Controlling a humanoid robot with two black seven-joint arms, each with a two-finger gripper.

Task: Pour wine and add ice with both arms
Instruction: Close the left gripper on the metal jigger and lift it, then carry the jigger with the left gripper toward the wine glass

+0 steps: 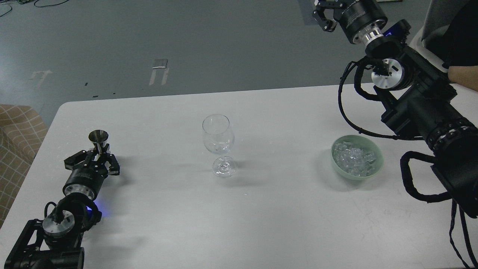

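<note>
A clear wine glass (219, 140) stands upright at the table's middle and looks empty; no wine shows. Ice (353, 156), several clear cubes, fills a pale green bowl (378, 167) at the right. A small steel measuring cup (98, 138) is held upright at the left. My left gripper (93, 160) is low over the table right in front of the cup, with its fingers closed at the cup's base. My right gripper (325, 15) is raised high at the top edge, far above and behind the bowl, its fingers apart and empty, partly cut off.
The white table (239, 216) has its far edge behind the glass and grey floor beyond. A checked chair (16, 142) stands off the table's left side. My right arm's cables (347, 112) hang just behind the bowl.
</note>
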